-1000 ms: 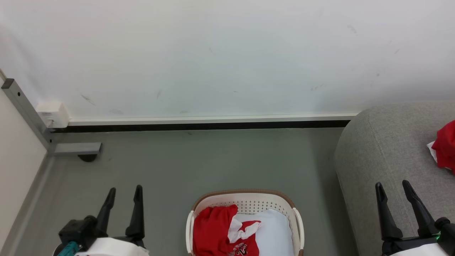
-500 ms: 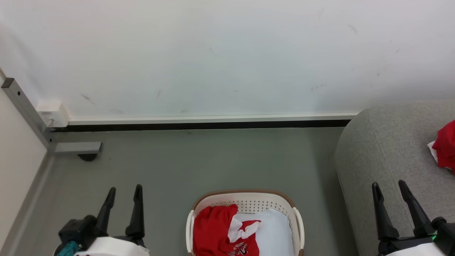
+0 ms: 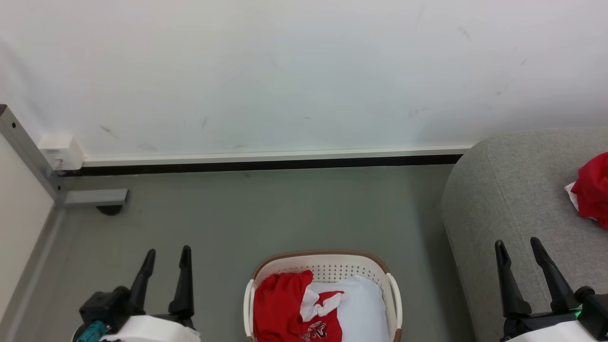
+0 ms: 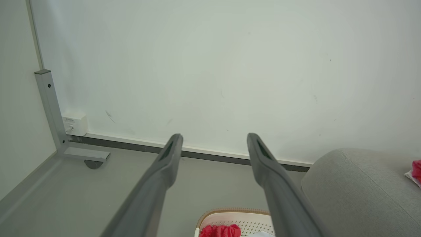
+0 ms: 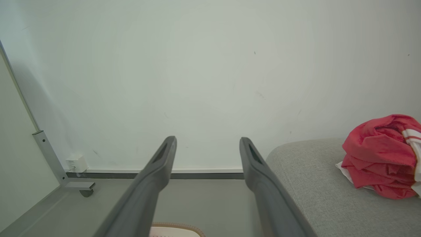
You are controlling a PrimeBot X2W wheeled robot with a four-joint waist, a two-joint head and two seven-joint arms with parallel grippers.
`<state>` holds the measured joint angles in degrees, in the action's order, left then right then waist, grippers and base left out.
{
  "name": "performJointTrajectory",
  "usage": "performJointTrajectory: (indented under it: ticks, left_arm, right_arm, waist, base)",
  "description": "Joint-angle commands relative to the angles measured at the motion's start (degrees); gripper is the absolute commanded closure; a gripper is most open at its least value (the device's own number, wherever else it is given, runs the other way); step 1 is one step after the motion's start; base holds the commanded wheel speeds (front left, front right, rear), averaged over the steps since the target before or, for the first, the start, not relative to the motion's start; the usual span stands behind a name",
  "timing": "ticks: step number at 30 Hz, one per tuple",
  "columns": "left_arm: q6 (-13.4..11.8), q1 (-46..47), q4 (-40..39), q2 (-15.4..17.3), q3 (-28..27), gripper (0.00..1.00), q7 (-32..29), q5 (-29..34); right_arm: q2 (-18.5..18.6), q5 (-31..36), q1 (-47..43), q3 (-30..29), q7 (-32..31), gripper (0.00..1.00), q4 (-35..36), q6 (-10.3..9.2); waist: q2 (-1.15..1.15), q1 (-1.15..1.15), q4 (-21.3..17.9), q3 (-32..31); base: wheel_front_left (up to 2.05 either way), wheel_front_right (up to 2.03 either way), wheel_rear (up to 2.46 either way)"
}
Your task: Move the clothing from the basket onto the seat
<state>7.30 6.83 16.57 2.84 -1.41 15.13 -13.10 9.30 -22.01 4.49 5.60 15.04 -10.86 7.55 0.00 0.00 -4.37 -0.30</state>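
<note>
Basket [image 3: 323, 259] sits on the grey floor [image 3: 266, 213]. Inside it, red clothing [image 3: 280, 306] is heaped in the left half, over a white liner [image 3: 363, 304] (dark logo showing on one piece). Left claw [image 3: 168, 250] hangs left of the basket, well apart, fingers spread wide, nothing held. Right claw [image 3: 517, 242] hangs right of the basket, over the edge of the seat [image 3: 503, 190], equally wide, empty. A red bundle [image 3: 593, 190] lies on the seat, farther right of the basket.
</note>
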Motion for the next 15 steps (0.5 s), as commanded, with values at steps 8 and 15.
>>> performJointTrajectory:
  ticks: [8,15]
  left_arm:
    - [0.2,1.1,0.6,0.1,0.9,0.0,0.0,1.0]
    - [0.2,4.7,1.3,2.0,4.7,0.0,0.0,0.5]
  right_arm:
    - [0.0,-0.3,1.1,0.3,0.2,0.0,0.3,-0.13]
    - [-0.7,0.2,2.6,-0.2,0.2,0.0,1.7,-0.13]
  waist:
    - [0.0,0.0,-1.4,0.8]
    - [0.0,0.0,-3.8,5.4]
  base:
    - [0.0,0.0,0.0]
    - [0.0,0.0,0.0]
